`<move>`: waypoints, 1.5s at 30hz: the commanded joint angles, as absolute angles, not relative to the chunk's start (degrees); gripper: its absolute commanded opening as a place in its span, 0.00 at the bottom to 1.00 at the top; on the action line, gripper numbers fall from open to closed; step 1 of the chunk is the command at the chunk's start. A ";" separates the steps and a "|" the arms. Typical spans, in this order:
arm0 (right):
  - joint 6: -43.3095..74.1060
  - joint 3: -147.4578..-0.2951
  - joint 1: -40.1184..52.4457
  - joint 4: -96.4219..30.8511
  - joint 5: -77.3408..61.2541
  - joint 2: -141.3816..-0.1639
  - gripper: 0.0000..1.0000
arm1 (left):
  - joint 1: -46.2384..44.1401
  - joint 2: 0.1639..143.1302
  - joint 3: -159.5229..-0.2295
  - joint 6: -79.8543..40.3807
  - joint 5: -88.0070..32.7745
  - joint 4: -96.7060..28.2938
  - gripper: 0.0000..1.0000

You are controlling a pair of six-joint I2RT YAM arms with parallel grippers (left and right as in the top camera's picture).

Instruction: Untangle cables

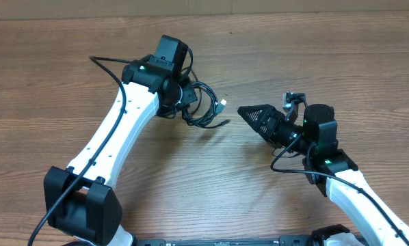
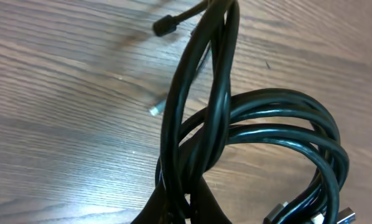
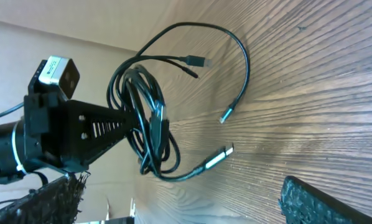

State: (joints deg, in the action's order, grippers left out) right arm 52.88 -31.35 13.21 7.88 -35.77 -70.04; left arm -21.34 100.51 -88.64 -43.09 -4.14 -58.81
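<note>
Where the left gripper is clenched on the cables, the knotted black bundle sits at its fingertips over the wooden table, slightly left of centre. Loose strands curl out from the knot, and one ends in a silvery plug hanging above the wood. The right gripper points toward the bundle from nearby without touching it, its fingers spread and empty.

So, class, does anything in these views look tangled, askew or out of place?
Yes. The cables are one knotted bundle, loops wound through each other, pinched in the left end effector, with plug ends sticking out loose.
</note>
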 commanded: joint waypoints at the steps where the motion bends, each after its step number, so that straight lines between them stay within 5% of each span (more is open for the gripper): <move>1: 54.68 -31.57 13.56 8.21 -37.08 -70.22 1.00 | -21.30 99.11 -89.73 -46.98 -1.48 -58.85 0.04; 15: 57.45 -31.57 15.86 8.91 -39.07 -70.22 1.00 | -21.43 99.11 -89.73 -52.16 -2.98 -59.79 0.04; 19: 57.47 -31.57 16.51 8.80 -39.11 -70.22 0.90 | -21.45 99.11 -89.73 -54.89 -4.80 -59.81 0.04; 27: 57.41 -31.57 20.34 8.67 -38.33 -70.22 0.87 | -21.45 99.11 -89.73 -66.70 -7.53 -62.46 0.04; 32: 57.23 -31.57 21.06 8.69 -34.28 -70.22 0.68 | -21.45 99.11 -89.73 -66.85 -8.23 -65.43 0.04; 45: 56.88 -31.57 23.55 12.58 -31.86 -70.22 0.65 | -22.35 99.11 -89.73 -66.87 -13.58 -65.32 0.04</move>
